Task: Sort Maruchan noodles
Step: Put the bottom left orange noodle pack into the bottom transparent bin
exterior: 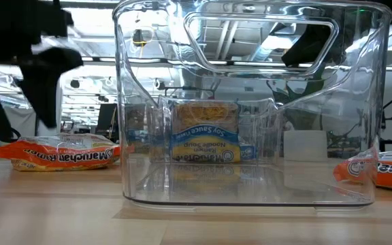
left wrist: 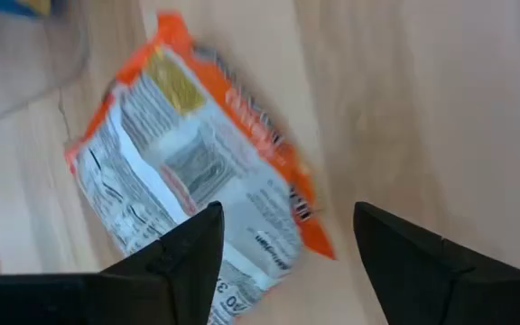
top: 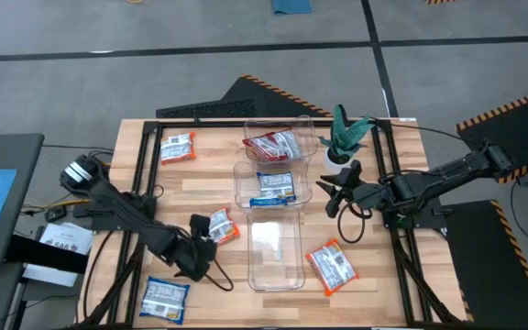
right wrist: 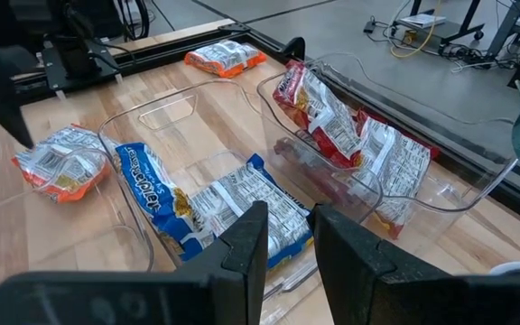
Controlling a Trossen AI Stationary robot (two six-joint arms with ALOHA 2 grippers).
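Three clear bins stand in a row down the table's middle. The far bin (top: 308,137) holds red Maruchan packets (top: 273,145). The middle bin (top: 242,183) holds blue ones (top: 273,188). The near bin (top: 275,249) holds nothing. Orange packets (top: 222,225) lie flat on the wood at the far left (top: 178,147), near right (top: 332,267) and left of the near bin; a blue packet (top: 165,298) lies near left. My left gripper (left wrist: 287,244) is open, tipped down just over the near end of the orange packet (left wrist: 197,171) beside the near bin. My right gripper (right wrist: 290,236) hovers by the middle bin, fingers a little apart, holding nothing.
A green plant in a white pot (top: 345,142) stands at the far right, close to my right gripper (top: 331,194). Black frame rails (top: 140,183) run along the table's left and right sides. An orange packet lies between the near bin and the left rail.
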